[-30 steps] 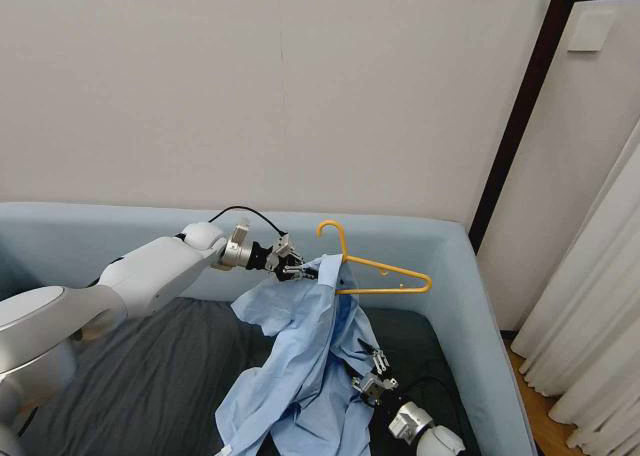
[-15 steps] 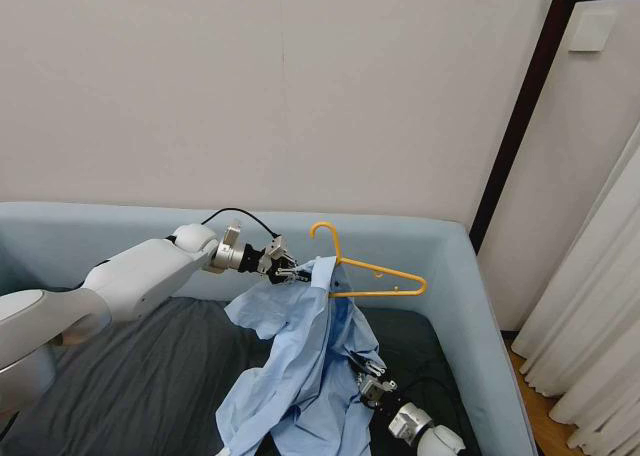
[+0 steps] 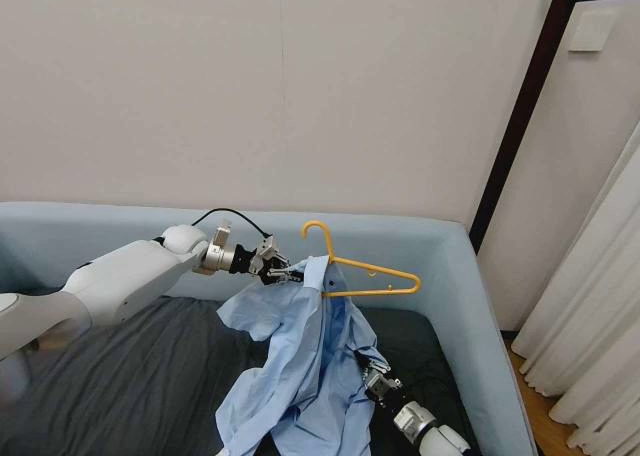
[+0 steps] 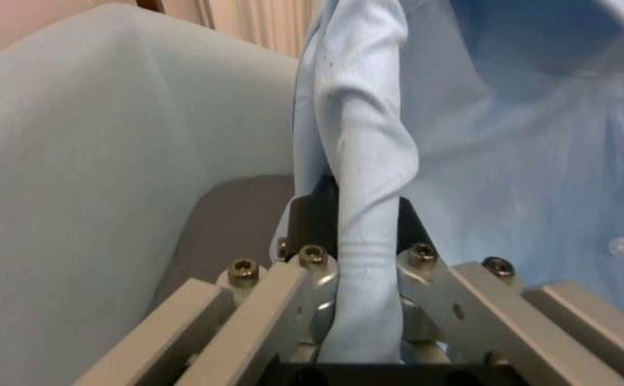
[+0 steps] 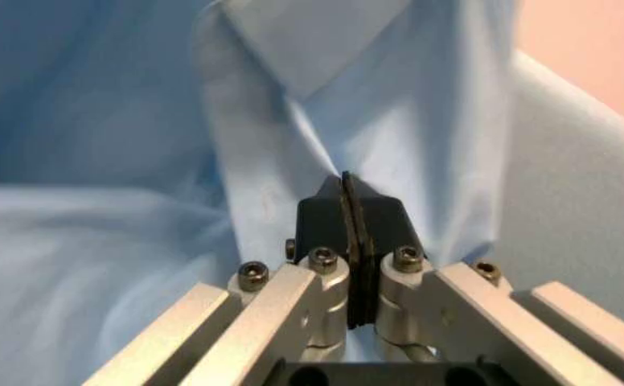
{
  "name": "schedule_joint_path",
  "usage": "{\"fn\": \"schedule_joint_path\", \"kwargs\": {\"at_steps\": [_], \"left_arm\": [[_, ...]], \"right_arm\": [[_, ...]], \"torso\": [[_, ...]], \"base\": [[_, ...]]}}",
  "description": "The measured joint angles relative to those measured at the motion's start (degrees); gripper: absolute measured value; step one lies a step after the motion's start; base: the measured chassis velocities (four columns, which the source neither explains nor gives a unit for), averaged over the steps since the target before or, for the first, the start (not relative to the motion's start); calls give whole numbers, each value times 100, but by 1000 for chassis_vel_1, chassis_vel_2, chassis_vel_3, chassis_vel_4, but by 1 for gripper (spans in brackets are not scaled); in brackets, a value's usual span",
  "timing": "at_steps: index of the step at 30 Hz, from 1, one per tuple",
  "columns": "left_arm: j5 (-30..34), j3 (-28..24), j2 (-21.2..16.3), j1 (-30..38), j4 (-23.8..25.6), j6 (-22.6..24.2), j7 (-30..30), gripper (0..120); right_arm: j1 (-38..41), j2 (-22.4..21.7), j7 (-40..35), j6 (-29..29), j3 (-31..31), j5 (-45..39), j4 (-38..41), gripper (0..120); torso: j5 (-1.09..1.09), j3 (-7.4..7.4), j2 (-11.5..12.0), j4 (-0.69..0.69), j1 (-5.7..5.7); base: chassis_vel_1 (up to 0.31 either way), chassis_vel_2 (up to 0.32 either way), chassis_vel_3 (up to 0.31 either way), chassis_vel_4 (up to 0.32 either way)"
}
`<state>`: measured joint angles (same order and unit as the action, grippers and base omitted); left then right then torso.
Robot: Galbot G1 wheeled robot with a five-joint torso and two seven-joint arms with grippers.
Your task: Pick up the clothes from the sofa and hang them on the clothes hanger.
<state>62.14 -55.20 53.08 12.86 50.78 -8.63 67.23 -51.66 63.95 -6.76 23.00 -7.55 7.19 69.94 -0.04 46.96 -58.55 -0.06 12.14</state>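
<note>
Head view: left gripper raised above sofa, jaws clamped on collar of blue shirt. Yellow hanger sticks out of shirt at collar, hook up. Shirt's lower part on dark seat. Right gripper low, at shirt's edge.

Left wrist view: left gripper jaws narrow, gripping rolled fold of shirt; sofa back behind.

Right wrist view: right gripper jaws pressed together against shirt; cloth between them, cannot tell.

No text, label, brand, number or sign can be read on the shirt, the hanger or the sofa.
</note>
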Motion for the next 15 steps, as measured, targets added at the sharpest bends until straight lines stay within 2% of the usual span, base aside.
{"fn": "schedule_joint_path", "kwargs": {"at_steps": [7, 15], "left_arm": [[-16, 93, -52, -125, -16, -51, -13, 2], [-26, 101, -100, -152, 42, -54, -17, 2]], "right_arm": [[-166, -239, 265, -24, 51, -495, 297, 0], [-236, -207, 481, 166, 111, 5, 278, 0]], "torso": [[0, 0, 0, -1, 0], [1, 0, 0, -1, 0]], "base": [[0, 0, 0, 0], [0, 0, 0, 0]]}}
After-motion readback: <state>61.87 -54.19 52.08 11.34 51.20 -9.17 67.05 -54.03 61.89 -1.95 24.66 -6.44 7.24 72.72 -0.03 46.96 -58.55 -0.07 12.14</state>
